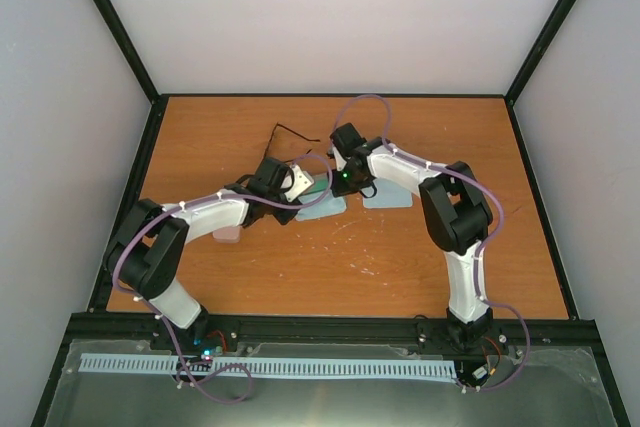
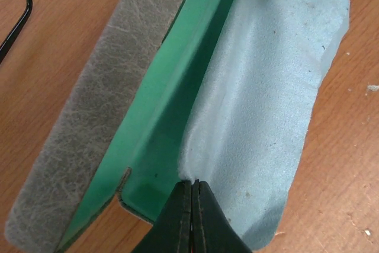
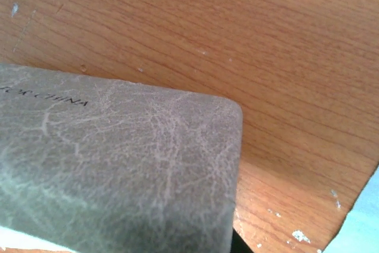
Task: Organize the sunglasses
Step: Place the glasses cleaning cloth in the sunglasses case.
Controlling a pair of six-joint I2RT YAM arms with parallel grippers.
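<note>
- The sunglasses (image 1: 300, 135) lie on the wooden surface (image 1: 400, 267), beyond the left end effector (image 2: 190, 186) and clear of the case.
- The grey case (image 2: 89, 99) lies open, its green lining up, with a light-blue cloth (image 2: 266, 105) hanging out over its front side.
- The left end effector's fingers are pressed together, seemingly pinching the cloth's near edge.
- The right end effector (image 1: 347, 152) hangs close over the case. Its fingers are closed.
</note>
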